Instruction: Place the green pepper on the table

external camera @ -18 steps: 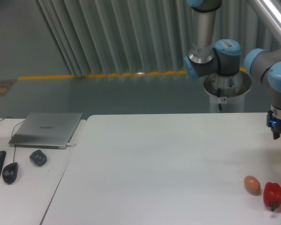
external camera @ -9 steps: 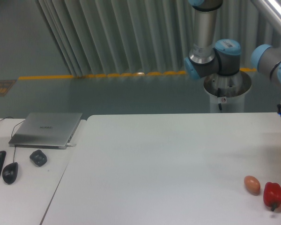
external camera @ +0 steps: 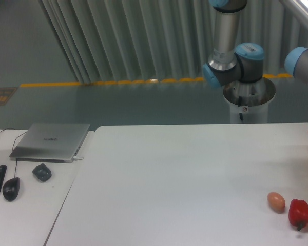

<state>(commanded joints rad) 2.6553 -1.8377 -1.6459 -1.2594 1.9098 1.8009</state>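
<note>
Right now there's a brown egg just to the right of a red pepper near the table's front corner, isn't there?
Not quite. The camera view shows the egg just to the left of the red pepper, not to its right. The rest holds: both sit near the front right corner of the table.

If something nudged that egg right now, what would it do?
The egg looks smooth and rounded, lying on its side, so it would probably roll, likely in a wobbly curve. The red pepper close beside it might stop it. The flat table offers little else to hold it.
</note>
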